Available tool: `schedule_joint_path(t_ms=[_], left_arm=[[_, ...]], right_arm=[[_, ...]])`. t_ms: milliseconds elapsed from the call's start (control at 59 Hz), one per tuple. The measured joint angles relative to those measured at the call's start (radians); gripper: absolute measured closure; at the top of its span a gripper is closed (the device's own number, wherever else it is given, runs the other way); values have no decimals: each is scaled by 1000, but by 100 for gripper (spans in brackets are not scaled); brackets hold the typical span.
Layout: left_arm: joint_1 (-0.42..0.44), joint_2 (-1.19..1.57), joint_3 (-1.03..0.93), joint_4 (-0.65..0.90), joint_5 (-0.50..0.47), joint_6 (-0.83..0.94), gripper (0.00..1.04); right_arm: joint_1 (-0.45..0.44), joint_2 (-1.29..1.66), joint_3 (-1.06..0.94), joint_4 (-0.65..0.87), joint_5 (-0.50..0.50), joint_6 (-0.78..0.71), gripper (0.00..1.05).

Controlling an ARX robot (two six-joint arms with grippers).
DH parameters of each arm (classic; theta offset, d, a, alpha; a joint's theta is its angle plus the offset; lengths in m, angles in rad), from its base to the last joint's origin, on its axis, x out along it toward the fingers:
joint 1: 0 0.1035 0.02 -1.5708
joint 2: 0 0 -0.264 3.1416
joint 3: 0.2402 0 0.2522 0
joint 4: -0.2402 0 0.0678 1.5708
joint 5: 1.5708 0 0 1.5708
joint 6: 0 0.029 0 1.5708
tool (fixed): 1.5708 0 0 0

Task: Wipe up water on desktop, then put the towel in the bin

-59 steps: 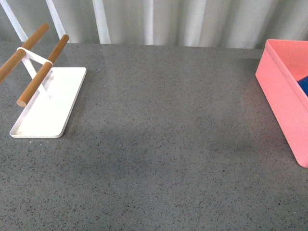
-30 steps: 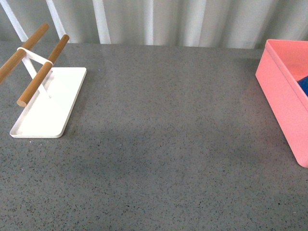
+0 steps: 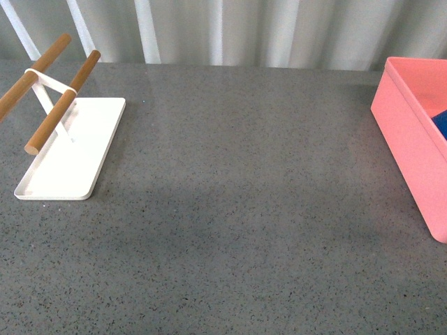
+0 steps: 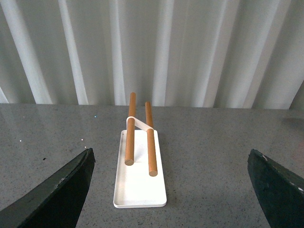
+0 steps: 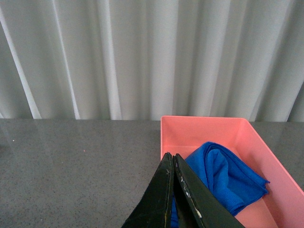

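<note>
a: one wide desktop (image 3: 237, 230) fills the front view, dark grey and matte, speckled black and white like stone. faint paler and darker patches run across its middle.

b: and behind it?

a: pale grey curtain (image 3: 279, 31) in vertical folds, right along the far edge. neither arm shows from the front.

b: where's the towel?

a: in the bin (image 5: 266, 156). from the right wrist you see the towel (image 5: 223, 178) bunched in folds on the bin's floor, blue against pink. from the front only a sliver of blue (image 3: 441, 123) shows over the wall of the bin (image 3: 408, 139), which sits at the desk's right edge.

b: right gripper?

a: the right gripper (image 5: 174, 190) has its two dark fingers pressed together, holding nothing. the tips sit in front of the bin's left side in that view; i can't tell how high above it.

b: left one?

a: the left gripper (image 4: 171, 190) is spread wide, one finger (image 4: 57, 192) at each lower corner of its view, nothing between them. it faces a white tray (image 4: 138, 183) with two wooden rods (image 4: 129, 128), which stands on the desk's left side, well apart from the bin.
</note>
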Motion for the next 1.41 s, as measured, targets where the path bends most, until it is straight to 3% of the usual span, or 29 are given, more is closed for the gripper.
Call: schedule_joint_path(t_ms=[102,407,661,780,898,1407], left_arm=[[0,0,0,0,-1,0,7],[0,-1,0,0,0,0,7],[0,-1,0,0,0,0,7],[0,-1,0,0,0,0,7],[0,-1,0,0,0,0,7],[0,-1,0,0,0,0,7]], right_arm=[[0,-132,0,-162,2,0,101],[0,-163,0,-169,3,0,101],[0,-163,0,-169,3,0,55],[0,-163,0,-169,3,0,27],[0,-163,0,-169,3,2,5],[0,-163,0,-169,3,2,7]])
